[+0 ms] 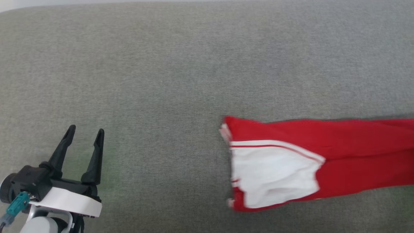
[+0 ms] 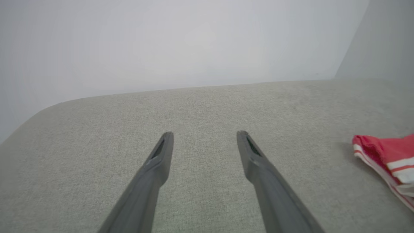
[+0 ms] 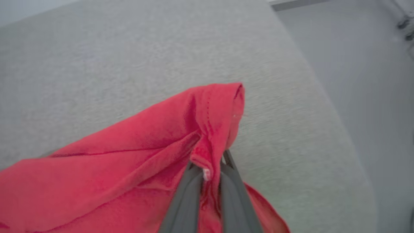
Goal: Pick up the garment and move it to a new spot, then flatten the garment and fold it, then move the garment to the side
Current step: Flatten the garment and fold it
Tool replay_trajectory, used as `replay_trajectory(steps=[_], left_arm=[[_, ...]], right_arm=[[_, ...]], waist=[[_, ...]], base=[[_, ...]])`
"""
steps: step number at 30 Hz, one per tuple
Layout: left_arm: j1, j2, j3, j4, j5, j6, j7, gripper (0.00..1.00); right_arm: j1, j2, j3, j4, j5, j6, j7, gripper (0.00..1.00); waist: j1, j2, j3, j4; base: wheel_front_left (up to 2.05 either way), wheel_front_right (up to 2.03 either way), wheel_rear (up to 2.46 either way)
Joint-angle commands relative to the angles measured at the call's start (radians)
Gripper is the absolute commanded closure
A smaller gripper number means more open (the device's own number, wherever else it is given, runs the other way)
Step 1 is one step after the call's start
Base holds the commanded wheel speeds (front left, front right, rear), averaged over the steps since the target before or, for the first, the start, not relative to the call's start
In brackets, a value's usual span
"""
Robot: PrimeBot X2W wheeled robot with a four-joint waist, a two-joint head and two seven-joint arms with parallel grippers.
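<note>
- Garment (image 1: 355,161) lies toward the right of the grey upholstered surface (image 1: 161,64) as a long, narrow red band. A white sleeve is turned over its near end, and the far end runs out past the right edge of the head view.
- The right gripper (image 3: 210,161) is pinched tight on a gathered fold of the red cloth, with fabric bunched up and over its fingers.
- The left gripper (image 1: 87,128) has its fingers spread and holds nothing. It sits at the lower left, well apart from the garment.
- One hand has the shirt by its far end. Whether this is the first relocation, a folding step or the last shift aside, I cannot tell.
- Whether flattening is past or still to come, I cannot tell either. If it comes next, the left gripper needs to reach across and take a second edge so the thin cloth can be spread between both hands.
- The right wrist view shows the grip itself and the surface's edge dropping to pale floor (image 3: 372,81), which the head view leaves out.
- The left wrist view shows a plain wall (image 2: 161,42) behind the surface and the shirt's striped trim (image 2: 388,165) from low down.
</note>
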Motion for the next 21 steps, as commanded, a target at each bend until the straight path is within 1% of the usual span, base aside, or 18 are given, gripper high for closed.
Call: replay_trajectory(steps=[1, 3, 5, 7, 9, 15, 16, 21], left_arm=[[-0.009, 0.006, 0.004, -0.004, 0.005, 0.003, -0.002, 0.00], [-0.015, 0.010, 0.000, -0.011, 0.005, 0.003, -0.002, 0.00], [-0.017, 0.016, -0.003, -0.013, 0.009, 0.003, -0.002, 0.00], [-0.013, 0.017, -0.004, -0.009, 0.011, 0.003, -0.002, 0.00], [-0.007, 0.013, -0.004, -0.005, 0.012, 0.003, -0.002, 0.00], [0.005, -0.001, -0.028, 0.010, -0.020, 0.003, -0.002, 0.00], [0.005, -0.008, -0.037, 0.014, -0.018, 0.003, -0.002, 0.00], [-0.002, -0.023, -0.055, 0.024, -0.018, 0.003, -0.002, 0.00]], right_arm=[[-0.017, -0.004, -0.013, -0.010, -0.015, -0.003, -0.007, 1.00], [-0.031, -0.013, -0.049, -0.015, -0.032, -0.003, -0.005, 1.00], [-0.037, -0.015, -0.054, -0.020, -0.042, -0.003, 0.002, 1.00], [-0.033, -0.007, -0.028, -0.033, -0.030, -0.002, 0.013, 1.00], [-0.012, -0.004, 0.020, -0.052, -0.010, -0.002, 0.031, 1.00], [0.056, 0.005, 0.220, -0.170, 0.065, -0.002, 0.093, 1.00], [0.075, 0.005, 0.300, -0.227, 0.080, -0.002, 0.116, 1.00], [0.084, 0.005, 0.510, -0.319, 0.104, -0.002, 0.156, 1.00]], waist=[[0.0000, -0.0001, 0.005, -0.009], [0.0000, -0.0001, 0.006, -0.016], [0.0000, -0.0001, 0.005, -0.020], [0.0000, -0.0001, 0.001, -0.024], [0.0000, -0.0001, -0.003, -0.026], [0.0000, -0.0001, -0.022, -0.013], [0.0000, -0.0001, -0.026, -0.004], [0.0000, -0.0001, -0.034, 0.021]], base=[[0.00, 0.00, 0.00], [0.00, 0.00, 0.00], [0.00, 0.00, 0.00], [0.00, 0.00, 0.00], [0.00, 0.00, 0.00], [0.00, 0.00, 0.00], [0.00, 0.00, 0.00], [0.00, 0.00, 0.00]])
